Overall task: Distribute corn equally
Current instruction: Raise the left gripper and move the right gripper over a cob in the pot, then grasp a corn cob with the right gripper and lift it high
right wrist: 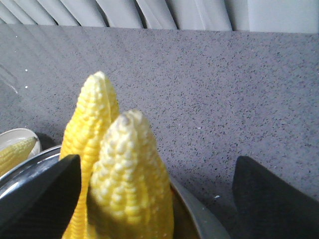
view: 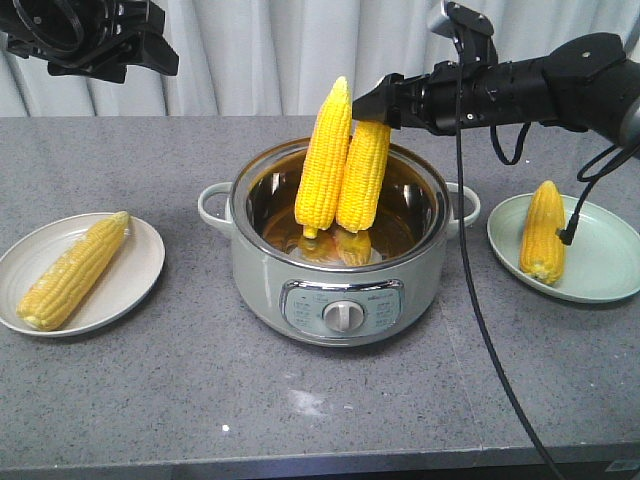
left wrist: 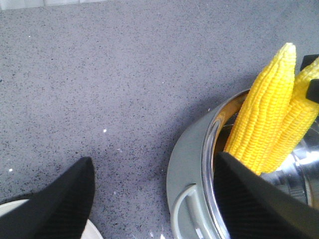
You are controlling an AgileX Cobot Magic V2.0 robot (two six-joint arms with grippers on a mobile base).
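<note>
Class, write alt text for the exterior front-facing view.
Two yellow corn cobs stand on end in a pale green electric pot, the black right gripper open at their tips. One cob lies on the pale left plate, another on the right plate.

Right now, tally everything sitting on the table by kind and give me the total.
Corn cobs: 4
Plates: 2
Pot: 1
Total: 7
</note>
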